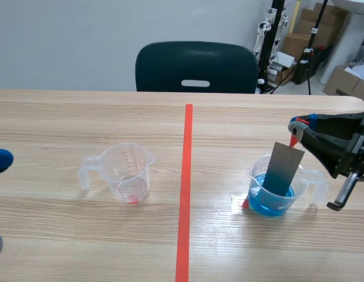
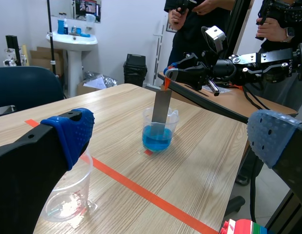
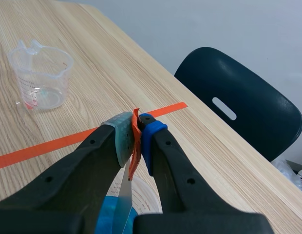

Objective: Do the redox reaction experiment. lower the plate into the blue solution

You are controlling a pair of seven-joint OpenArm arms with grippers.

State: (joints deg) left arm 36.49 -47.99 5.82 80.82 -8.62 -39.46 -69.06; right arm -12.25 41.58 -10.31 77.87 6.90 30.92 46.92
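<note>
Your right gripper (image 3: 135,130) was clamped on the orange-red tab (image 3: 135,146) at the top of the thin grey metal plate (image 1: 282,167). The plate hung tilted with its lower end in the blue solution (image 1: 270,202) inside the clear plastic measuring cup (image 1: 253,179), right of the orange-red tape line (image 1: 185,188). Your left gripper (image 2: 169,136) stood wide open, holding nothing, beside a second clear measuring cup (image 1: 126,170).

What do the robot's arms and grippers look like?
The right arm is black. The right gripper has thick black fingers tipped with dotted pads, one grey-green, one blue. The left gripper has the same fingers with dotted blue pads.
</note>
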